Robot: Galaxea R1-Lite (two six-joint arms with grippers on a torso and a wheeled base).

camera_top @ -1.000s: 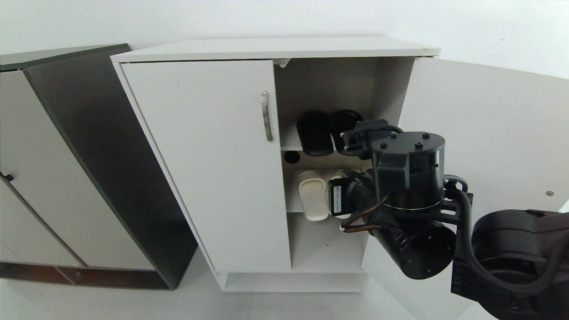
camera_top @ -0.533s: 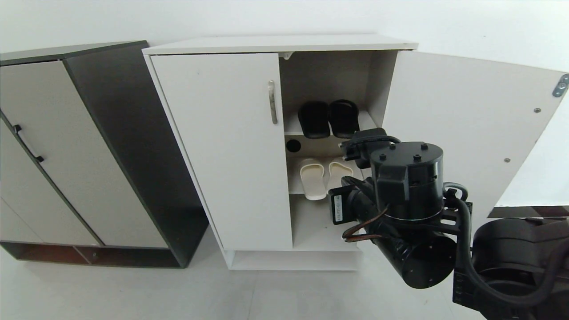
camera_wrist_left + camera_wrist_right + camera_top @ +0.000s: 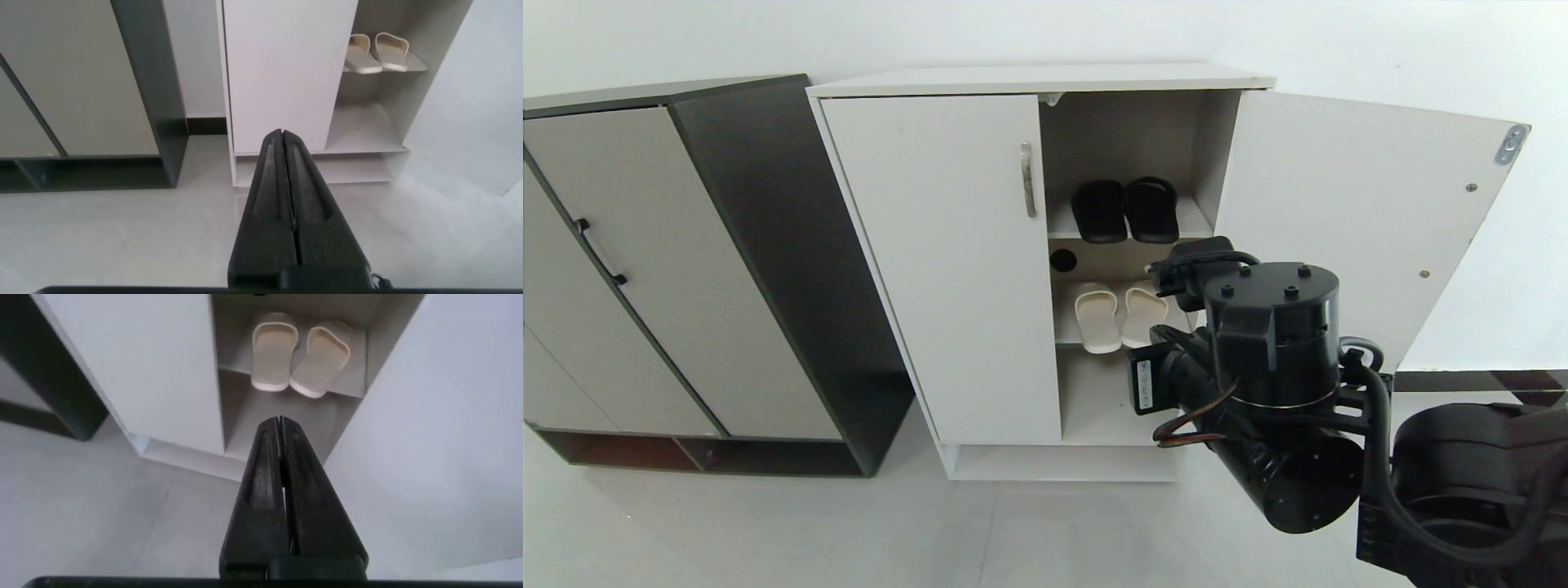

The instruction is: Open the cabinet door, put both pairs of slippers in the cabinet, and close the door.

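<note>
Pale floor point(image 3: 768, 531), cabinet point(image 3: 947, 245) open, black slippers point(image 3: 1125, 211) and white slippers point(image 3: 1119, 314) shelved; left claw point(image 3: 282, 135) and right claw point(image 3: 283, 423) pinched together; next, push door point(image 3: 1347, 220) shut.

Upper shelf point(image 3: 1195, 222) holds black slippers point(image 3: 1099, 211) (white slippers point(image 3: 1098, 318) below).

A plain indoor room furnished like a home entrance hall is shown. A white two-door wooden cabinet point(image 3: 947, 269) is stood against a bare white wall point(image 3: 931, 33), and a pair of black slippers point(image 3: 1099, 211) and a pair of cream slippers point(image 3: 1097, 320) are kept on its shelves. A grey-fronted cabinet with dark sides point(image 3: 645, 269) is placed at the left of the frame, on a pale tiled floor point(image 3: 849, 531) edged by dark skirting point(image 3: 1478, 380).
</note>
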